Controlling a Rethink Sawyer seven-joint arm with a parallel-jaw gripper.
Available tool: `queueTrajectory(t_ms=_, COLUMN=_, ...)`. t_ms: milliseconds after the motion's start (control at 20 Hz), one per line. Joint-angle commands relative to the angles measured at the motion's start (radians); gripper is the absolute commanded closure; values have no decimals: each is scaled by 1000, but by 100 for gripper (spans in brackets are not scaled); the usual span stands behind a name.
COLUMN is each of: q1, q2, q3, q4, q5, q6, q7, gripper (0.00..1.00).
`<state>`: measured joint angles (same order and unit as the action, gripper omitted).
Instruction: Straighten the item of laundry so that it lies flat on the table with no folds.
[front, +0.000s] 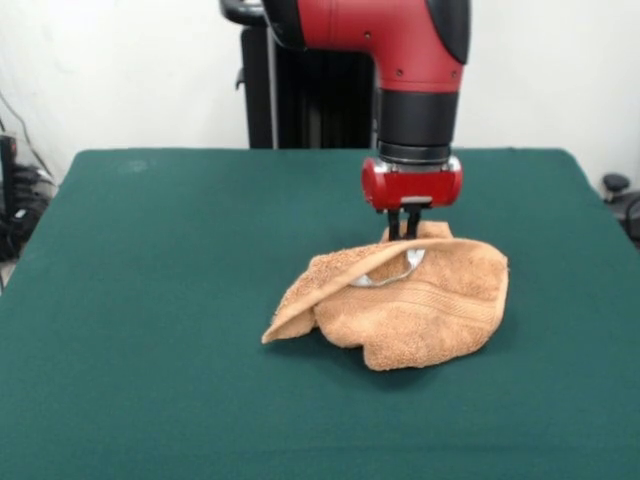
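Note:
The orange-tan towel (410, 300) lies crumpled and folded over itself on the dark green table (150, 300), right of centre. Its left part is doubled over into a pointed flap. A white-grey label (395, 272) curls out of the fold near the top. My gripper (404, 228) comes down at a slight tilt from the red arm onto the towel's far edge. Its two black fingers stand close together and pinch a small raised bit of cloth there. The fingertips are sunk into the towel.
The black robot pedestal (300, 90) stands behind the table's far edge. Cables and dark equipment (15, 200) lie off the table's left side. A dark object (615, 185) sits off the right edge.

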<state>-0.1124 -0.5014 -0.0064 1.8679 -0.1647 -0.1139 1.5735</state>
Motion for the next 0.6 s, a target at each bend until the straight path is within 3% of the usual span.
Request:
queueTrajectory(t_ms=50, q1=13, q2=-8, q3=50, q4=-137, q5=26, q6=111, q7=106, gripper=100)
queueTrajectory(t_ms=600, q1=26, q2=-7, q3=53, q4=-197, q5=33, q6=155, q7=108, gripper=100)
